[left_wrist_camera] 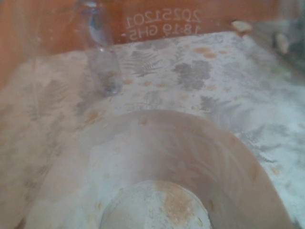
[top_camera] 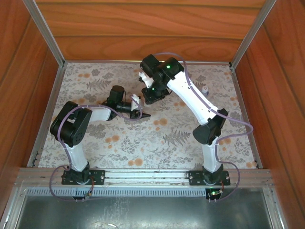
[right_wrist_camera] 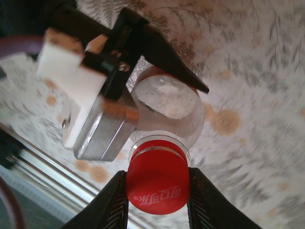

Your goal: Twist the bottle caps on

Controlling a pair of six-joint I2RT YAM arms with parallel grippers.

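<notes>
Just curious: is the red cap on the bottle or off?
On, it seems: the red cap sits over the bottle's neck, pinched by the right claw. How tightly screwed, cannot tell.

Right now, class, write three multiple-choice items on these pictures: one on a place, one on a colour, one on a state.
1. Where is the cap? A at the mouth of the bottle; B inside the bottle; C under the bottle.
2. What colour is the cap? A white; B red; C blue.
3. The left claw is: A wide open; B shut on the bottle; C shut on the cap.
Key: 1A, the right claw holds it on the neck; 2B, it is bright red; 3B, it clamps the clear bottle.
</notes>
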